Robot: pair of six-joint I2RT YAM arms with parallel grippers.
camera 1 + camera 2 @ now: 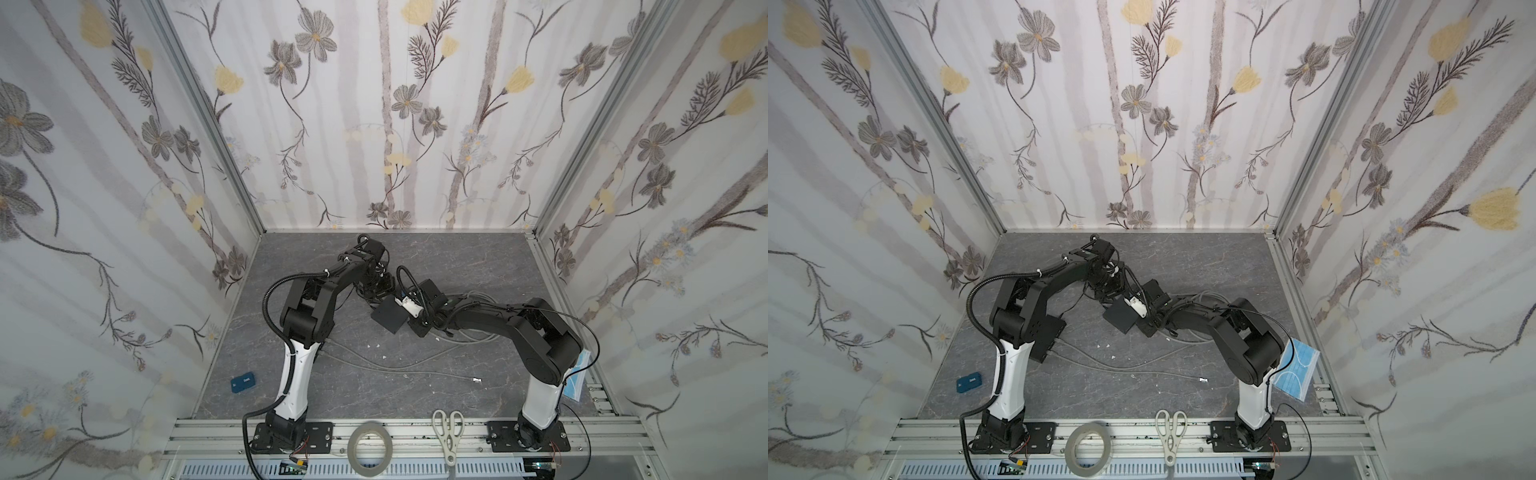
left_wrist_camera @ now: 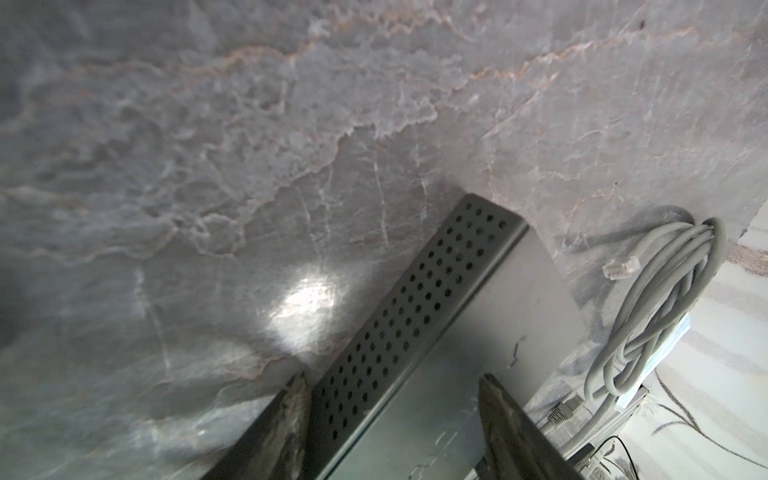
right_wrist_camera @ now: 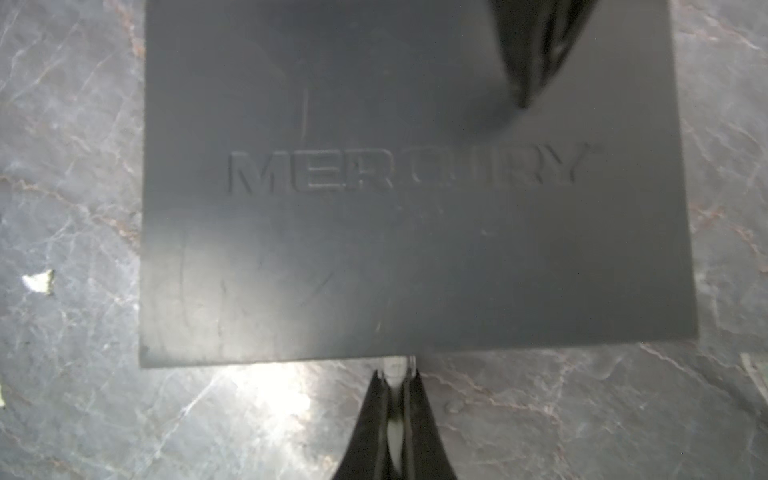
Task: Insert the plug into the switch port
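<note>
In both top views the switch lies mid-table, with the left gripper at its far-left edge and the right gripper at its right edge. The left wrist view shows the left gripper's jaws apart astride the switch's perforated side, though whether they pinch it cannot be told; the box looks light and likely to slide. In the right wrist view the right gripper is clamped on the clear plug, whose tip meets the switch's edge just beyond the fingertips. The plug seems small, light and rigid with a brittle latch, and is best pinched on its body sides.
</note>
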